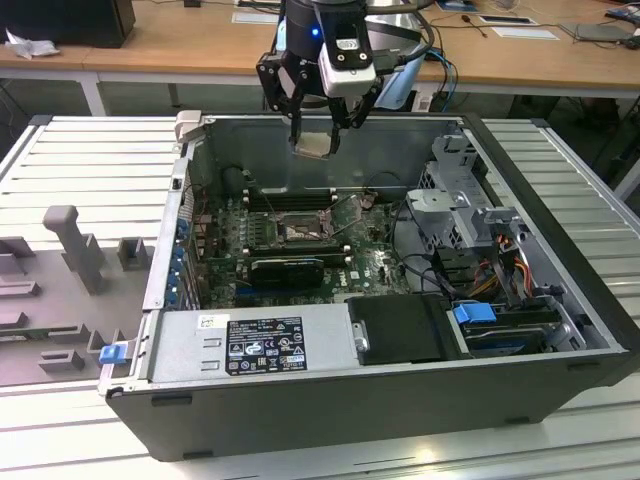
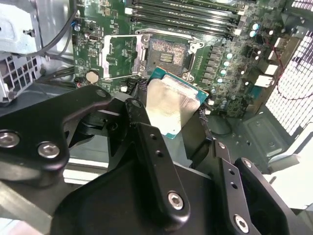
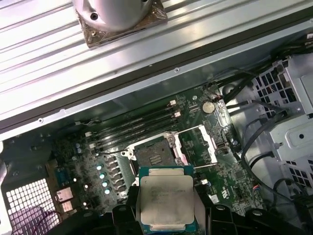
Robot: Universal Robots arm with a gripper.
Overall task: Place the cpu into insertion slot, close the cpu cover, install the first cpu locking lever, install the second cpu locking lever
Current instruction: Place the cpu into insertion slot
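Sitting in case (image 1: 560, 215): green board (image 1: 372, 262), flat on the case floor.
Slot (image 3: 152, 155): mid-board, dark centre bare, nothing seated in it.
Cover (image 3: 208, 140): swung open, lying just beside the slot.
Pincer (image 1: 318, 130): mine, hanging above the board toward the case's far wall, narrowed onto the cpu's edges.
Cpu (image 2: 168, 105): in my grip, silvery face showing, apart from the slot.

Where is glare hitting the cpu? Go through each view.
Second wrist view: the cpu is washed bright by a reflection across its top. First wrist view: the cpu is evenly lit, with no hot spot. Exterior view: the cpu looks dull.
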